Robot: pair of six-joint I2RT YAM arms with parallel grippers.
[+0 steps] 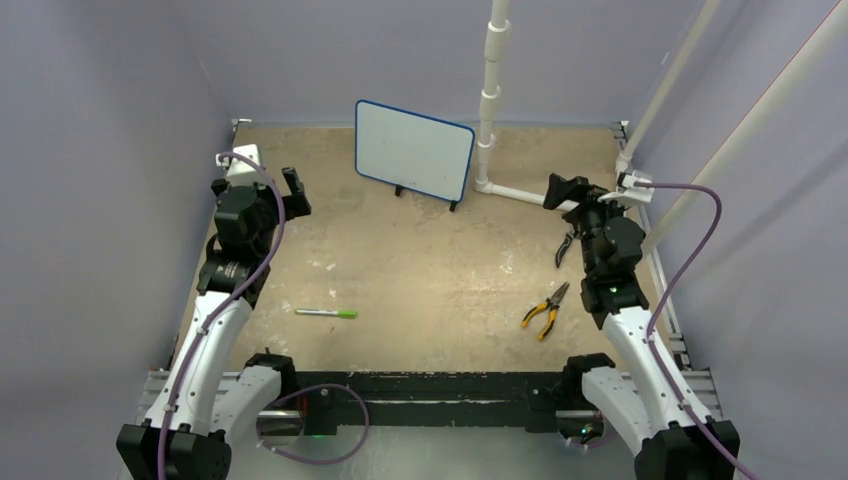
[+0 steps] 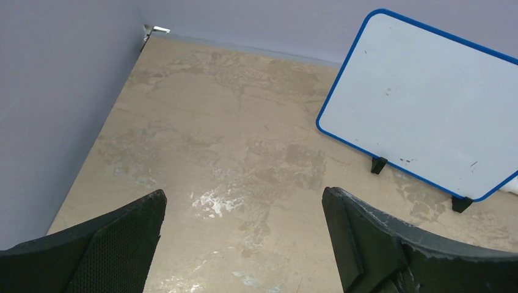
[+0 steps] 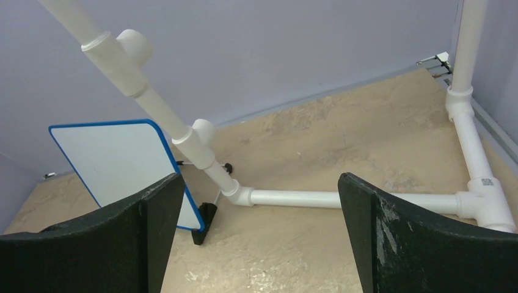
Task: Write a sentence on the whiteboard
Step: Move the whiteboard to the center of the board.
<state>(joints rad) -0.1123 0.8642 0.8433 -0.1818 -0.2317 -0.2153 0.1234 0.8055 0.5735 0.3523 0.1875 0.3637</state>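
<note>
The whiteboard (image 1: 414, 150), white with a thin blue frame and two black feet, stands upright at the back middle of the table. It also shows in the left wrist view (image 2: 427, 104) and in the right wrist view (image 3: 119, 162). Its surface carries only a few tiny dark specks; I see no sentence on it. A green marker (image 1: 326, 313) lies flat on the table in front of the left arm. My left gripper (image 2: 244, 213) is open and empty, raised at the left. My right gripper (image 3: 261, 207) is open and empty, raised at the right.
Yellow-handled pliers (image 1: 545, 310) lie on the table near the right arm. A white pipe frame (image 1: 520, 192) runs along the back right, with an upright pipe (image 1: 490, 90) just behind the whiteboard's right edge. Purple walls enclose the table.
</note>
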